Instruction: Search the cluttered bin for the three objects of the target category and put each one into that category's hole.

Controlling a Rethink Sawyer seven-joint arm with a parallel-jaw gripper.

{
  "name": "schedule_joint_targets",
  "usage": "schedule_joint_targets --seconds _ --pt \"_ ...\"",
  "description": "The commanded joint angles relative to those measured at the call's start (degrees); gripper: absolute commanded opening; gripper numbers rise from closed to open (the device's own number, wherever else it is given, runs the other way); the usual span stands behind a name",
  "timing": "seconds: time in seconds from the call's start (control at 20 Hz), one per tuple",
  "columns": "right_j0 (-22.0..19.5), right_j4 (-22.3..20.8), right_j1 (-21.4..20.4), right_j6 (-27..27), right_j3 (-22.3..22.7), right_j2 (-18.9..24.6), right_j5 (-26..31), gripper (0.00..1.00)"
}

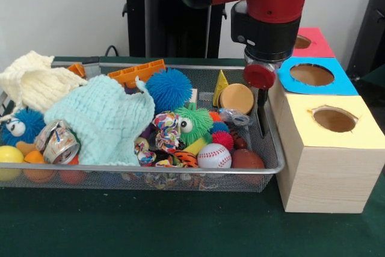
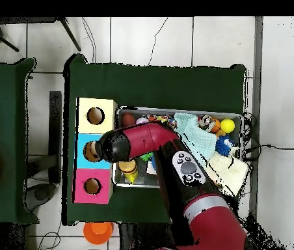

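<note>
Green table carries the bin; gripper, state unclear, should descend slowly beside the baseball.

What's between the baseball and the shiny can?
In the front view, the mint cloth, then the colourful knotted toy and the green fuzzy toy, lie between the can and the baseball.

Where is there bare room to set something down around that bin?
Free: the green tabletop in front of the wire bin and wooden box. Crowded: the bin, with cloths and balls; the arm hangs at its box end.
</note>
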Motion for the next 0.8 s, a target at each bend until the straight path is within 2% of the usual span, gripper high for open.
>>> schedule_joint_targets --seconds 0.05,0.5,0.8 --pt "-1.8 -1.6 -1.9 2.4 -1.4 2.8 -3.7 0.0" --pt "-3.6 -3.6 -1.1 0.5 -3.6 1.8 -4.3 0.0" --pt "-5.3 -4.0 -0.6 0.5 -1.4 2.5 -6.6 0.0"
